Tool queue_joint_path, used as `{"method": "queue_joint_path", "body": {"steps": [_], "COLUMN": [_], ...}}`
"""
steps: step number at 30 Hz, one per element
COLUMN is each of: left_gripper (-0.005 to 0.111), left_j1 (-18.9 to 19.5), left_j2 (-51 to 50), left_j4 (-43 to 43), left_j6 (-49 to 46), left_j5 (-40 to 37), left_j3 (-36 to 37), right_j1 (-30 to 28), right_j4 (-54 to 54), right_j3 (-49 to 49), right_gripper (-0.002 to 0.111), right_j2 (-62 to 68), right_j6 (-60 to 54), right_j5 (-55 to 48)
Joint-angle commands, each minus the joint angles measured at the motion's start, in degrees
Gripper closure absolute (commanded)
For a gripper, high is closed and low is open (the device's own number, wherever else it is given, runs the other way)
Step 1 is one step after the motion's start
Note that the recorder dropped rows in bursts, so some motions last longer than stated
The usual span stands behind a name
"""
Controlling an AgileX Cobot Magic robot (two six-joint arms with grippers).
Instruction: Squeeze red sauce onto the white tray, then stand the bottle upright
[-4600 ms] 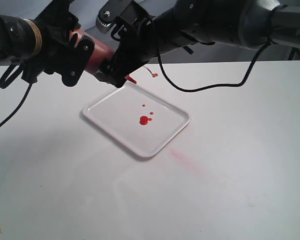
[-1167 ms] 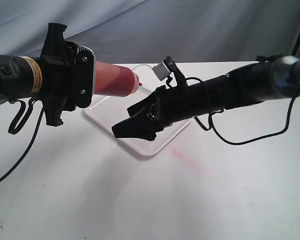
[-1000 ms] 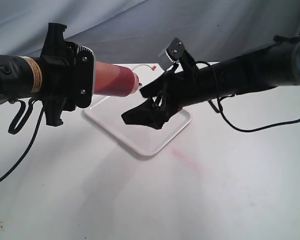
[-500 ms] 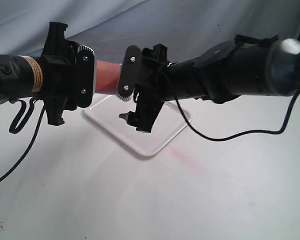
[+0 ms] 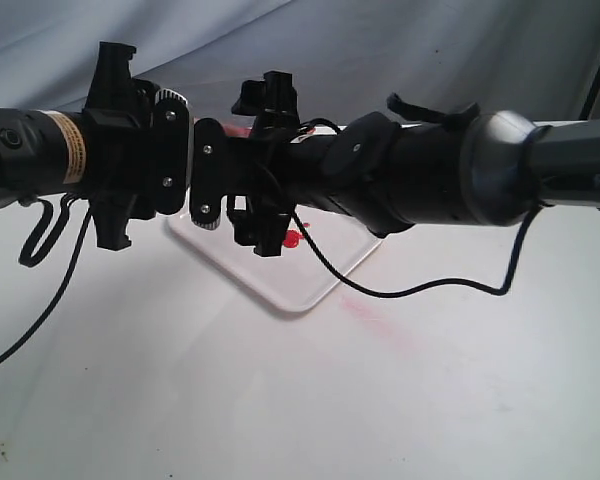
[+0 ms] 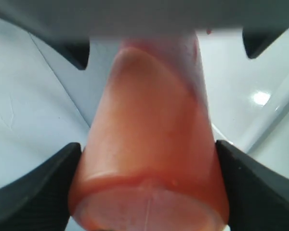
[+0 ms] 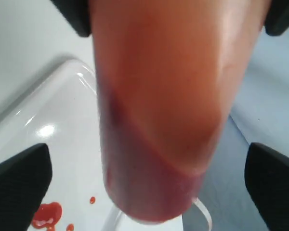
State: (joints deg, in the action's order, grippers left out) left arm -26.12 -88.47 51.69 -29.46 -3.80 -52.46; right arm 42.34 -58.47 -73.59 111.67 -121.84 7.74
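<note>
The bottle (image 6: 149, 144) lies level in the air above the near edge of the tray (image 5: 310, 290), almost hidden in the exterior view by the two arms that meet around it. The left gripper (image 6: 147, 192) is clamped on its body, both fingers pressing the plastic. The right gripper (image 7: 144, 187) straddles the same body with its jaws wide, clear space on either side, so it bears no weight yet. Sauce (image 7: 46, 214) already sits on the tray as a blob and a few drops, so squeezing looks done and a handover or a turn upright seems next. The risks lie there. If the right jaws close hard on the soft wall, more sauce may squirt from the nozzle – perhaps past the rim onto the table (image 5: 430, 400). If the left lets go before the right has bitten, the bottle falls into the sauce. The grippers also stand nearly touching – a small misjudged move could knock them together.
</note>
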Motion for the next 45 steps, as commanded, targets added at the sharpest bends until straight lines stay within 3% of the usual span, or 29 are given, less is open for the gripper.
{"method": "queue_joint_path", "body": {"steps": [1,10,19,26,30,35,45], "left_gripper": [0.107,0.107,0.107,0.107,0.107,0.107,0.107], "left_j1": [-0.2,-0.2,-0.2,-0.2,-0.2,-0.2,-0.2], "left_j2": [1.2,1.2,1.2,1.2,1.2,1.2,1.2], "left_j4": [-0.6,-0.6,-0.6,-0.6,-0.6,-0.6,-0.6], "left_j6": [1.0,1.0,1.0,1.2,2.5,4.0,15.2], "left_j5": [3.1,3.5,3.5,3.8,3.8,2.8,-3.4], "left_j3": [-0.5,-0.5,-0.5,-0.5,-0.5,-0.4,-0.1], "right_j1": [0.3,0.3,0.3,0.3,0.3,0.5,3.3], "right_j4": [0.7,0.9,4.6,10.9,14.3,14.5,14.9], "right_j3": [-4.5,-8.6,-8.6,-8.6,-8.6,-8.6,-8.6], "right_gripper": [0.003,0.005,0.043,0.048,0.071,0.108,0.108], "right_j2": [3.9,9.1,9.8,9.8,9.8,9.8,8.9], "right_j6": [0.8,2.4,3.0,8.2,11.1,11.4,7.7], "right_j5": [0.6,4.0,3.9,4.1,4.5,10.5,13.4]}}
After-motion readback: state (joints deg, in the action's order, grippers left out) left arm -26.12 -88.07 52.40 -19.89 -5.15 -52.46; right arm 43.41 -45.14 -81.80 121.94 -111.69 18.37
